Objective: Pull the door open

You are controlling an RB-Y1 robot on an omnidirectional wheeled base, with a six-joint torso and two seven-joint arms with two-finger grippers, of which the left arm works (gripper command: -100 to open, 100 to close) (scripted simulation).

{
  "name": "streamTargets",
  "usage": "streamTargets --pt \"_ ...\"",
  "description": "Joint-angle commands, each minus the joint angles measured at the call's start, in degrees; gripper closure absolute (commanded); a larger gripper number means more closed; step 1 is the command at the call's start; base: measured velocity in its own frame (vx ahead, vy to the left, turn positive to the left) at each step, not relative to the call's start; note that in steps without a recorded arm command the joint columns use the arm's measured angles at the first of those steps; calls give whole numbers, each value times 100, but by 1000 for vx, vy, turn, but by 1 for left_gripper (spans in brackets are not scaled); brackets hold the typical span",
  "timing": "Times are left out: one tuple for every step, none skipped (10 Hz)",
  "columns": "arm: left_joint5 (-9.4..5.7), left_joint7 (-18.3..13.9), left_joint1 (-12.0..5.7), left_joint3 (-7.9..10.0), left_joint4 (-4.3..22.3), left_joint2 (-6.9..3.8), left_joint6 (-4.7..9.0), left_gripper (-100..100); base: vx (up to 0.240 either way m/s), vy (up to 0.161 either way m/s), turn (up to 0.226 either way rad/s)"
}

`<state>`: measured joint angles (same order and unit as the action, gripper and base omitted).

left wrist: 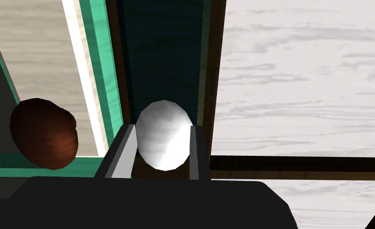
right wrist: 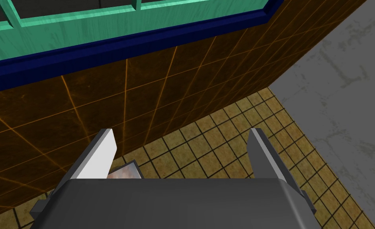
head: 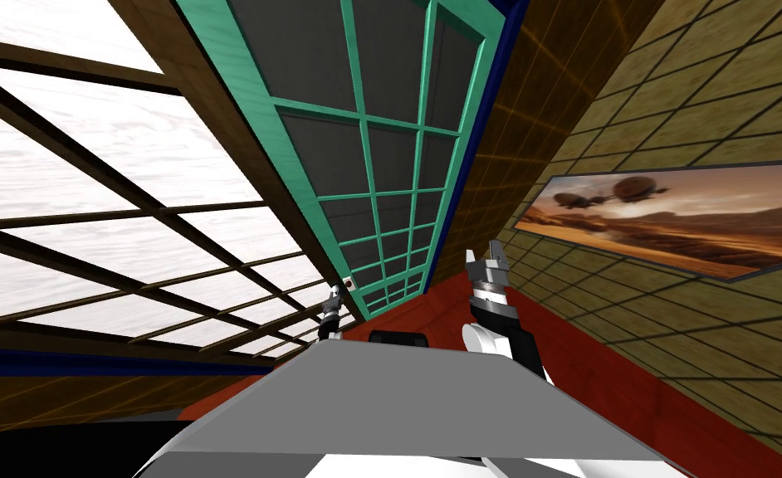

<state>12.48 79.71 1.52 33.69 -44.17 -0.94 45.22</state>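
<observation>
A landscape painting (head: 680, 220) is hanging right of the right claw (head: 482, 252); a brown-barred door (head: 90, 207) is beside the left claw (head: 334, 291).

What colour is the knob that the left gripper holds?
The knob is white, best in left wrist view.

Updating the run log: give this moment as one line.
left gripper: shut on white knob | right gripper: open, empty | green door: opening unclear

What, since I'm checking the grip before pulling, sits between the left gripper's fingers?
The left gripper is shut on a white rounded knob, fingers pressing its sides, in the left wrist view; a brown knob sits beside, outside them.
</observation>
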Motion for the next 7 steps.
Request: streamTargets --pt "-22 -1 15 51 -17 -53 -1 100 0 0 0" --pt "-47 -115 118 22 53 -39 -7 100 -110 -21 67" --pt "-61 -149 152 29 69 -50 -10 100 -179 -36 94" --pt "-62 -116 233 74 89 -97 -43 -100 -196 -28 111" --pt "-69 -115 297 101 110 -123 -49 -100 -210 -18 105" --pt "-69 -115 297 101 110 -123 -49 -100 -147 -13 34" --pt "-79 -113 389 140 138 -169 -57 -100 -139 -47 68"
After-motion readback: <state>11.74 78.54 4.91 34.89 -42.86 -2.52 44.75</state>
